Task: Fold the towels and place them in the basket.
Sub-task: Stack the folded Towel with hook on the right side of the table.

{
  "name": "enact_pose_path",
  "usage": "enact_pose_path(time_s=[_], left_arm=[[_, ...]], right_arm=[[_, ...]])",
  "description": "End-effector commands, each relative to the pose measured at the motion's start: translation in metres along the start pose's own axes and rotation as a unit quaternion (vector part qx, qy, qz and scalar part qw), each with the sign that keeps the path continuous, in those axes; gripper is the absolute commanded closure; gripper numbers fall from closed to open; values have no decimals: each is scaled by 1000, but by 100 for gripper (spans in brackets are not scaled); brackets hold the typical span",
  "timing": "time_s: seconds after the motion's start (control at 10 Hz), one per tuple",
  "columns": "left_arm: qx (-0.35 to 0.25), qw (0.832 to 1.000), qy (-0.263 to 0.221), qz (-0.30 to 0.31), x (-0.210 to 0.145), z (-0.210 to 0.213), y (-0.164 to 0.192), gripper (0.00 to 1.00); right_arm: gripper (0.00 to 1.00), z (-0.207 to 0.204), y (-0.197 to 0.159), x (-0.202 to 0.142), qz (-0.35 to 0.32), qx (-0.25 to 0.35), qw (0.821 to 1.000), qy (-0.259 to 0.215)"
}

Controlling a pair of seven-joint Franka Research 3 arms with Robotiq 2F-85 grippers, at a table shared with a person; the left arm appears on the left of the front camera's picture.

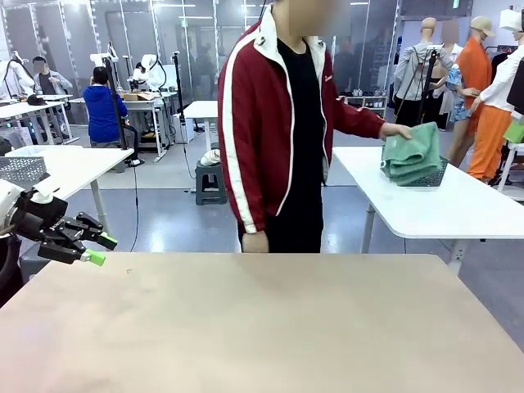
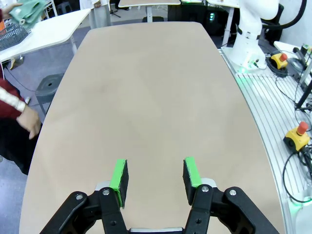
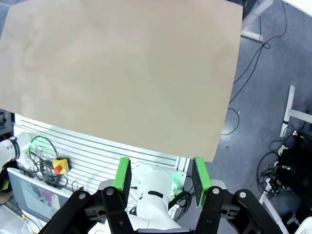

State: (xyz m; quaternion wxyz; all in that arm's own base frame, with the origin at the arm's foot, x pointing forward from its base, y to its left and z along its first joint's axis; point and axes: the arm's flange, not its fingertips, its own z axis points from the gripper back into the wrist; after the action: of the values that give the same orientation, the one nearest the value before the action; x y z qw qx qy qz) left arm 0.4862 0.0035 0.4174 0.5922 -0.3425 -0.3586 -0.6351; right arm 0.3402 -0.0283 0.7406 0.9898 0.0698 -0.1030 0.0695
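Folded mint-green towels [image 1: 412, 153] are piled in the dark grey basket [image 1: 432, 178], which stands on a white side table behind the work table at the right. The person's hand [image 1: 395, 129] grips a towel by its edge. The left wrist view catches the towels [image 2: 28, 10] and the basket [image 2: 10, 36] in its top left corner. My left gripper [image 1: 101, 250] hovers open over the left edge of the beige table [image 1: 246, 327], nothing between its green pads [image 2: 119, 175]. My right gripper [image 3: 161, 174] is open and empty, high above the table's near edge.
The person in a red jacket [image 1: 262, 123] stands at the far edge of the table, the other hand [image 2: 30, 122] hanging by that edge. The right arm's white base [image 2: 253, 29], cables and emergency-stop buttons [image 2: 298, 134] lie beside the table. A white side table [image 1: 70, 164] stands far left.
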Motion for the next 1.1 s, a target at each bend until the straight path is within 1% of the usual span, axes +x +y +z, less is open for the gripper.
enact_pose_path(time_s=[0.0,1.0], left_arm=[[1,1000,-3,-1,1,1,-3,41],[1,1000,-3,-1,1,1,-3,41]], right_arm=[[37,1,1,-1,-4,3,1000,-2],[37,1,1,-1,-4,3,1000,-2]])
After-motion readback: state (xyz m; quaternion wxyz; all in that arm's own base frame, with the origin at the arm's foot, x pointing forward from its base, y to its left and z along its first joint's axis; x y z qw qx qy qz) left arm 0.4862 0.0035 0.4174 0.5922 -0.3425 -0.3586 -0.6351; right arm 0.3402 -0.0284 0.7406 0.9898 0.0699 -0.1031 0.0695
